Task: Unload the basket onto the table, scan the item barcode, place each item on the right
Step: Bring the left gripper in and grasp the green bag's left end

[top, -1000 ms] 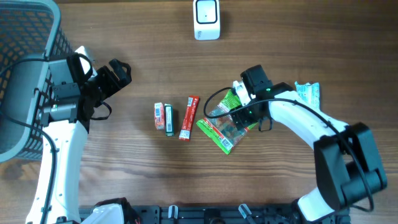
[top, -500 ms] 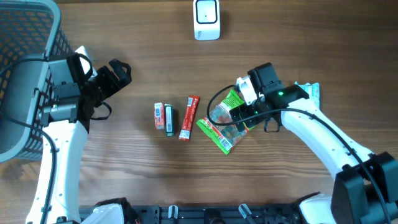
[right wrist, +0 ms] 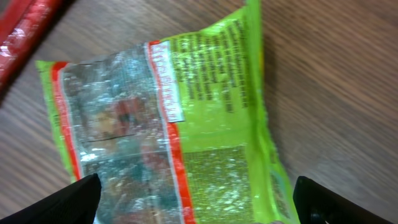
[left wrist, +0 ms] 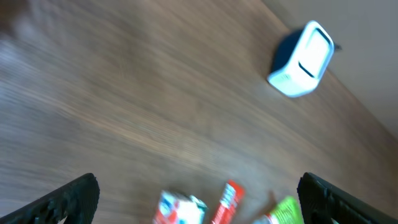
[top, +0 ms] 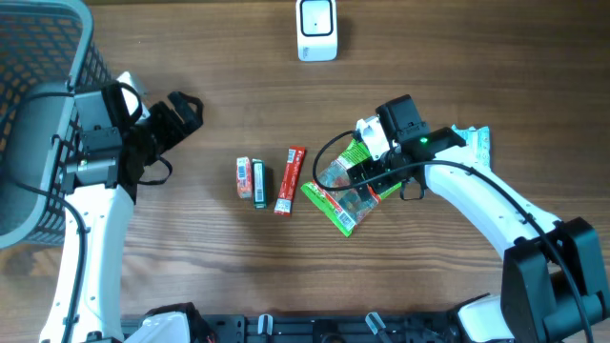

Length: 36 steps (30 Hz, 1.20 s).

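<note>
Packet (top: 338,205), green film with a clear window, lies flat on the table (top: 191,257) right of centre, directly under the right gripper (top: 360,181). It is judged to be the item to scan. Scanner (top: 315,29) stands at the far edge, well apart from it.

Hazards, as judged from this position:
- Slipped or partial pinch. The film is thin, glossy and crinkled and lies flush on the wood, so closing fingers may skate over it or catch only a wrinkle, and the packet could drop on the way to the scanner.
- Hidden code. No barcode can be made out on the upper face in the right wrist view. A white label (right wrist: 166,81) shows, but its print is too blurred to read. If the code is on the underside, or the packet folds when gripped, the scanner will not read it.
- Glare. Shiny film held at a poor angle may defeat the reading.
- Neighbour disturbed. A red stick (top: 289,179) lies near the packet's left corner, and a dragged packet could push it.

Right gripper (right wrist: 199,208): jaws fully spread, one fingertip at each lower corner of the wrist view, with the packet between and below them. It holds nothing. Whether the tips touch the film cannot be told.

Left gripper (top: 183,108): fully spread and empty, hanging above bare wood at the left, well apart from all items.
</note>
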Motion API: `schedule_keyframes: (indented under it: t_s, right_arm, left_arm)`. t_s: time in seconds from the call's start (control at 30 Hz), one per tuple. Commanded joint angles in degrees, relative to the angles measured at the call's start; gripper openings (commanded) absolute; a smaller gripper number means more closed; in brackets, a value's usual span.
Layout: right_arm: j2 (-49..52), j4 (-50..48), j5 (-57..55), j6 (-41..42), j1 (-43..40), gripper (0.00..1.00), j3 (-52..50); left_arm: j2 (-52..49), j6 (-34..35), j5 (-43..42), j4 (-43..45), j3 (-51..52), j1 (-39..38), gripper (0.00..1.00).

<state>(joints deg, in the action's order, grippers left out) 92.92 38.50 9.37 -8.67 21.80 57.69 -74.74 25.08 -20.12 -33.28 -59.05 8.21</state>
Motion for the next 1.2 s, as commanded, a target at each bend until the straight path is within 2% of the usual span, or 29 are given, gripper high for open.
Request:
schedule_keyframes:
  t_s: [0.0,0.03,0.07,0.17,0.23,0.37,0.53,0.63,0.83,1.03,1.17]
  right_arm:
    - [1.0,-0.4,5.6,-0.1,-1.8,1.00,1.1]
    - [1.0,-0.4,6.3,0.1,-2.8,1.00,1.1]
    - [1.0,-0.5,6.2,0.7,-3.4,1.00,1.1]
    - [1.0,-0.3,6.5,2.7,-6.8,1.00,1.1]
    - [1.0,0.0,8.9,2.6,-8.3,1.00,1.0]
    - [1.0,0.5,10.0,0.8,-9.1,0.97,0.9]
    - [1.3,1.2,10.3,0.1,-9.1,0.95,0.8]
    - [1.5,1.2,12.0,0.0,-9.1,0.96,0.8]
    - [1.5,1.2,13.0,-0.1,-9.1,0.96,0.7]
    - [1.5,1.2,13.0,1.4,-9.1,0.95,0.7]
    - [1.5,2.3,13.0,1.5,-9.1,0.96,0.7]
  left_arm:
    - [-0.7,-0.8,-12.1,-2.3,-0.2,-4.0,0.44]
    - [-0.8,-0.6,-12.0,-3.0,-0.2,-6.3,0.13]
    - [-0.8,-0.6,-12.0,-3.3,-0.2,-8.3,0.04]
    - [-1.4,1.8,-9.4,-3.7,-0.1,-16.7,0.04]
    - [-2.6,7.8,-2.8,-3.9,-0.1,-23.2,0.04]
    - [-8.6,17.8,4.7,-3.7,-0.1,-35.3,0.04]
    - [-17.9,25.0,10.8,-2.8,-0.1,-43.9,0.04]
    - [-22.9,29.5,11.5,-1.6,-0.1,-46.2,0.04]
    - [-28.5,32.2,11.5,3.0,-0.1,-46.9,0.04]
    - [-30.9,32.1,13.2,6.4,-0.1,-46.9,0.04]
    - [-32.4,26.8,13.7,11.8,-0.1,-46.7,0.04]
